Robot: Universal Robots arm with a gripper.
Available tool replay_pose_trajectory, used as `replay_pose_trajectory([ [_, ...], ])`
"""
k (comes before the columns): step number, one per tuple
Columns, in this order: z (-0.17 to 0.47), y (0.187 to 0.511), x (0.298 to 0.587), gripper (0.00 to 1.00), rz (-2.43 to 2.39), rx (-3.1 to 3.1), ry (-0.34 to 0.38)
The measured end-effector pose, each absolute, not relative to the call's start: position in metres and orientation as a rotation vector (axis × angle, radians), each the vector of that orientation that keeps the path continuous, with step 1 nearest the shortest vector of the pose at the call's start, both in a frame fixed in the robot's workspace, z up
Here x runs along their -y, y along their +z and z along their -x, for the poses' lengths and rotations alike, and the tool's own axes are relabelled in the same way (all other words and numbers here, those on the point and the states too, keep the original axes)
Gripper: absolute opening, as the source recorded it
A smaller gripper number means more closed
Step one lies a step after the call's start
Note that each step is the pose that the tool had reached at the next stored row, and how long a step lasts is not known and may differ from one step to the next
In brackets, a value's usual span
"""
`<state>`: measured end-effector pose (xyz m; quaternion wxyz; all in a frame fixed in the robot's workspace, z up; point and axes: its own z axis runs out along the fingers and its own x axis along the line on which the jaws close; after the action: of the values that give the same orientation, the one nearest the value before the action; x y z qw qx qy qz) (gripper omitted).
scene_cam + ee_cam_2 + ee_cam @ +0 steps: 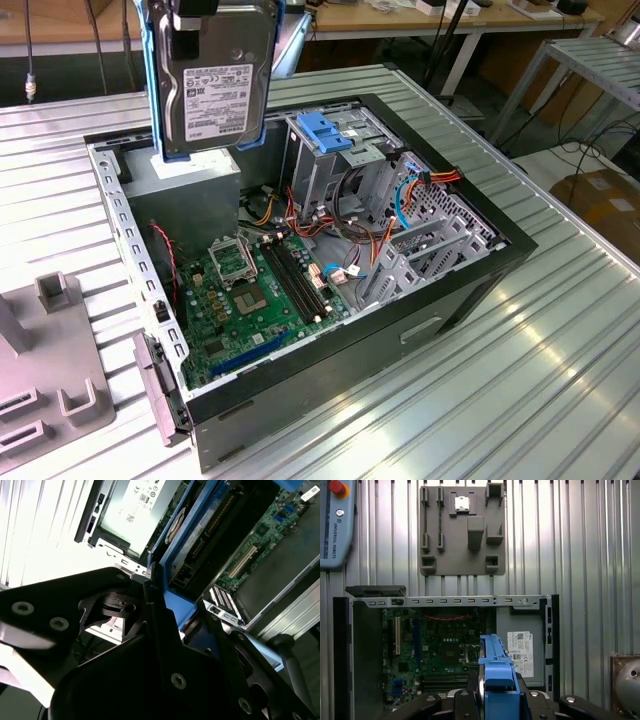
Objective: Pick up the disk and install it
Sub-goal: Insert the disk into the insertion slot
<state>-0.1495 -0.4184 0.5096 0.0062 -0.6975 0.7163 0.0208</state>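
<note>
The disk (215, 90), a silver-grey drive with a white label and a blue bracket round its edges, hangs upright in the air above the back corner of the open computer case (125, 215). My gripper (188, 35) is shut on its upper part, one black finger lying across its labelled face. In the first wrist view the disk (496, 677) is edge-on between the black fingers, over the case's motherboard (445, 650). In the second wrist view its blue bracket (175, 607) sits clamped beside a finger (150, 600).
Inside the case stand an upright metal cage with a blue handle (325, 135), a grey box with a white sticker (520, 652), loose cables (400, 195) and the motherboard (260, 290). A grey fixture plate (50, 385) lies on the ribbed metal table at the exterior view's left.
</note>
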Motion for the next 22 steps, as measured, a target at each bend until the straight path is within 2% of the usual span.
replay_pose_trajectory([
  [7, 0.147, 0.509, 0.428, 0.37, 2.183, -2.241, 0.065],
  [22, 0.119, 0.508, 0.43, 0.37, 2.183, -2.242, 0.064],
])
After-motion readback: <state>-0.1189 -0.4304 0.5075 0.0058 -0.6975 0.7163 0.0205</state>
